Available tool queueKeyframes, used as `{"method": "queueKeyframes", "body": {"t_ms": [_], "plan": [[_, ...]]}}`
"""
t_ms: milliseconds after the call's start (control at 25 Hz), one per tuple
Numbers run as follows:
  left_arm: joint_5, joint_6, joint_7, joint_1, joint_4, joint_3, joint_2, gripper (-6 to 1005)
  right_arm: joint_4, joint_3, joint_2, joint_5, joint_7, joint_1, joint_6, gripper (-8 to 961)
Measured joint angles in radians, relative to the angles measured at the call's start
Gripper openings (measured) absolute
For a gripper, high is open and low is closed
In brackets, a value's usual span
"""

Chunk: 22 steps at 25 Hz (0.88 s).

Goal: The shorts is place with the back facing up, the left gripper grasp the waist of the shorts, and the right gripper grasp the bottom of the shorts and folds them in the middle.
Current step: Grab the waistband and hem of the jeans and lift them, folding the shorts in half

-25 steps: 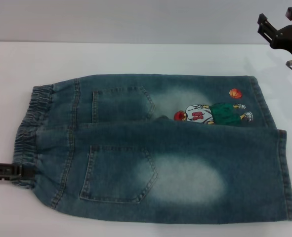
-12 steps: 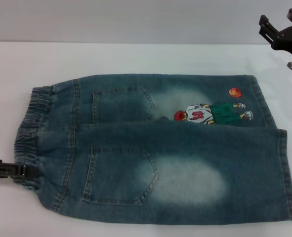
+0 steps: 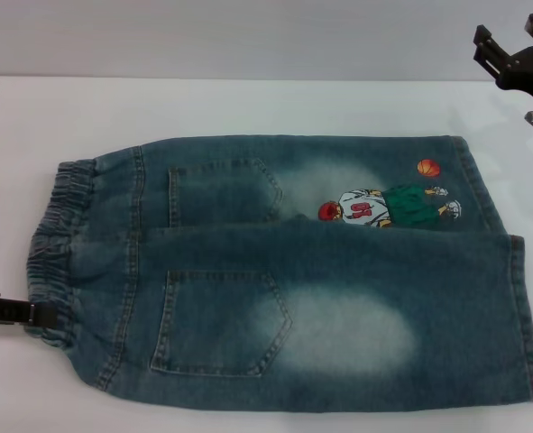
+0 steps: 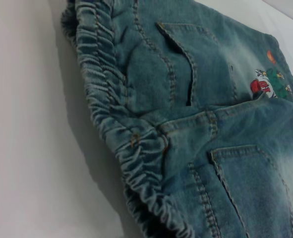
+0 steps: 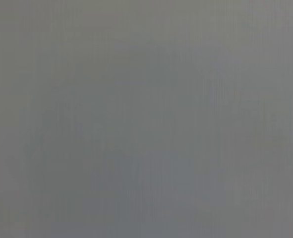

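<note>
The shorts [image 3: 289,271] lay flat on the white table [image 3: 248,104], back side up, both patch pockets showing. The waist of the shorts [image 3: 54,248], the ruched elastic band, sat at the robot's left end of the garment; the bottom of the shorts [image 3: 510,289], the two stitched leg hems, sat at the far right end, beside the embroidered basketball player [image 3: 388,207] and orange ball [image 3: 428,168].

The left gripper [image 3: 22,312] lay low at the near corner of the waist, its tip touching the elastic edge or pushed just into it. Whether it had actually closed on the band could not be told: the head view showed only a dark bar meeting the cloth, and the left wrist view showed the gathers close up without any fingers.

The right gripper [image 3: 519,59] hung raised beyond the far corner of the hems, well apart from the denim, and appeared spread and empty.

By my reading, the grasping step was in hand. Next, the right gripper would need to descend to the hems and close on them before any fold toward the waist.
</note>
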Motion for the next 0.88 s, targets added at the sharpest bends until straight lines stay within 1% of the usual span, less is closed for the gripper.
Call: {"method": "queueKeyframes", "body": {"t_ms": [280,400,520,600,680,760,880], "plan": [[0.002,-0.009,-0.007,-0.007,0.002,-0.003,-0.001,387,-0.002,0.000,-0.001,0.000,0.000,-0.001,-0.001,732],[-0.002,-0.012,-0.009,-0.009,0.002,-0.005,0.000,156,-0.008,0.001,-0.002,0.001,0.010,-0.001,-0.006,732],[-0.003,-0.014,-0.010,-0.010,0.002,-0.006,0.000,87,-0.034,-0.007,-0.004,-0.008,0.071,-0.002,-0.008,732],[-0.003,-0.016,-0.010,-0.010,0.002,-0.007,0.000,41,-0.069,-0.021,-0.009,-0.045,0.170,-0.004,-0.008,732],[-0.003,-0.017,-0.010,-0.010,0.002,-0.008,0.000,41,-0.122,-0.031,-0.019,-0.137,0.321,-0.010,-0.009,732],[-0.004,-0.017,-0.010,-0.010,0.002,-0.008,-0.001,41,-0.175,-0.033,-0.032,-0.267,0.502,-0.014,-0.022,732],[-0.005,-0.020,-0.005,-0.010,0.002,-0.028,-0.007,41,-0.237,-0.010,-0.062,-0.493,0.772,-0.004,-0.104,732]]}}
